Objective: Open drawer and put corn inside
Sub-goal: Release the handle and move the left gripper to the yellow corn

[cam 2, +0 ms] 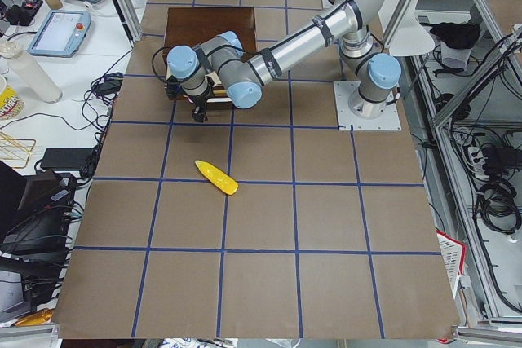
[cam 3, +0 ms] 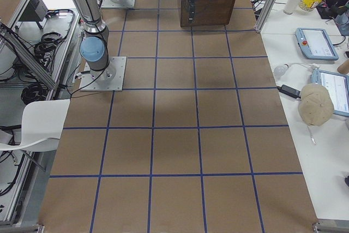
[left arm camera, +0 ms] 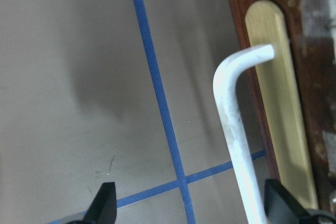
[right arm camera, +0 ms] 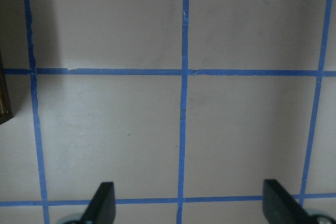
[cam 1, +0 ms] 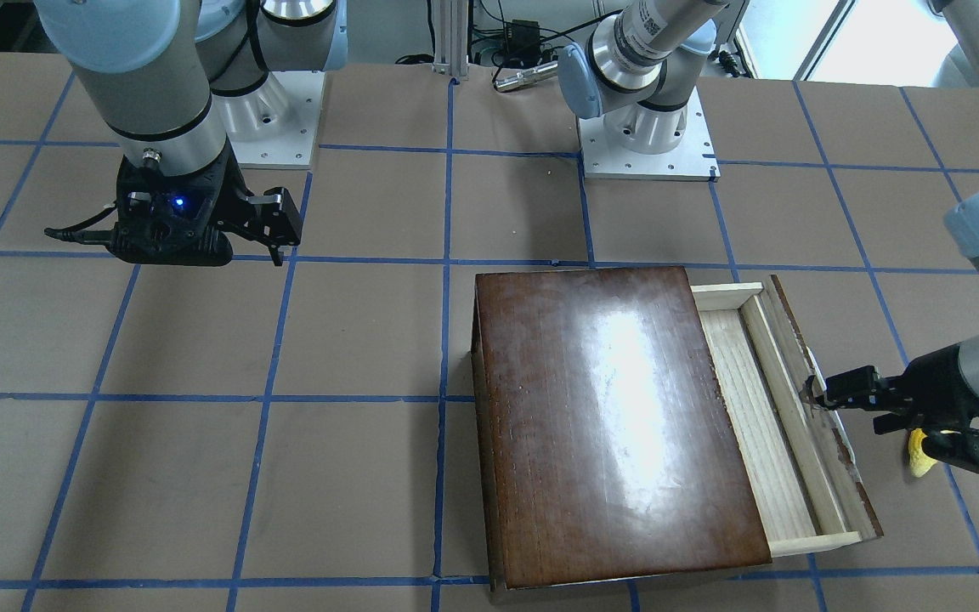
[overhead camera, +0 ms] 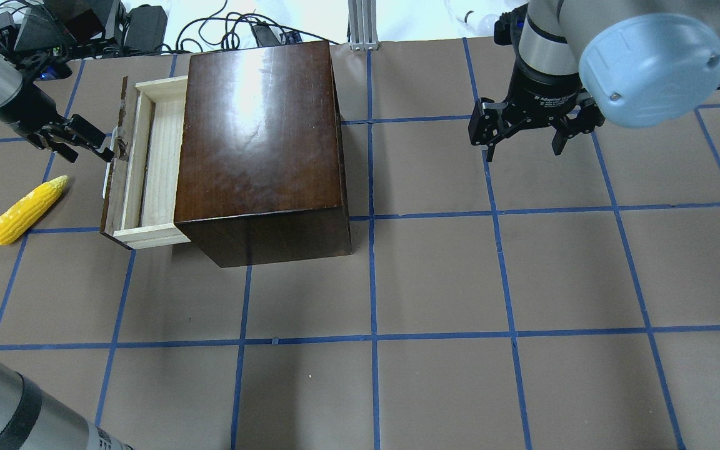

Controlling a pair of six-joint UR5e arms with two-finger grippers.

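Observation:
The dark-brown box [overhead camera: 260,137] stands at the table's left with its drawer [overhead camera: 160,162] pulled partly out, the pale tray empty. My left gripper [overhead camera: 109,149] is open at the drawer's front panel. In the left wrist view the whitish handle [left arm camera: 233,129] runs between the spread fingers [left arm camera: 107,203], close to the right one. The yellow corn [overhead camera: 25,209] lies on the table left of the drawer, apart from it, and it shows partly behind the left gripper in the front view [cam 1: 921,463]. My right gripper [overhead camera: 522,150] is open and empty, held above the table's right half.
The brown table [overhead camera: 435,275] bears a grid of blue tape. The arm bases [cam 1: 647,144] stand at the robot's side. Cables and equipment [overhead camera: 135,25] lie beyond the far edge behind the box.

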